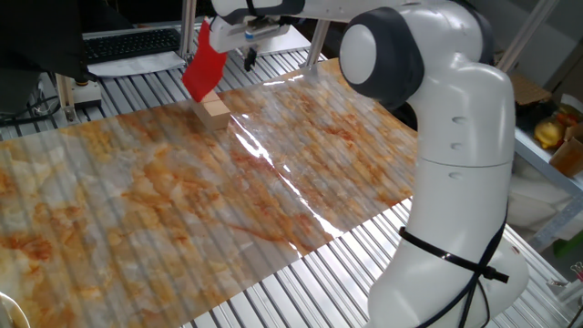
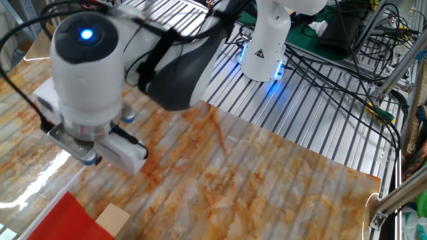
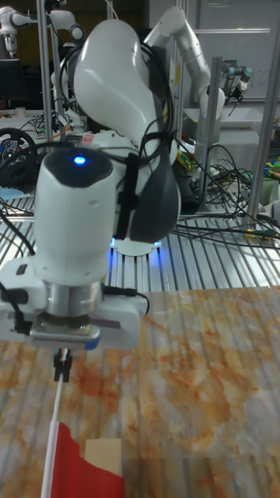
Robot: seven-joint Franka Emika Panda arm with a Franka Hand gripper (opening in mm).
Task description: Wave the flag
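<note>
The tool (image 3: 61,364) is seen hanging from the white arm above the far part of the surface (image 1: 383,273), which is covered by an orange-marbled sheet (image 1: 273,191). In the tall fixed view its two dark fingers (image 3: 65,362) are brought close together around the top of a thin white stick (image 3: 54,424), so the tool appears closed on the upper end of the flag's pole, though the contact itself is small and dark in that picture. The flag (image 1: 206,66) is found out to one side of the tool: its red cloth hangs beside the fingers, tilted rather than upright in one fixed view, with the upper edge beside the tool's white body. The tan wooden block (image 1: 215,111) is set on the marbled sheet just below the cloth, resting flat. In the other fixed view the red cloth (image 2: 67,220) and the block (image 2: 112,219) are seen near the bottom edge, lower than the tool's housing, and the fingers are hidden there by the arm's wrist. A keyboard (image 1: 132,41) is seen beyond the tool, off the sheet.
</note>
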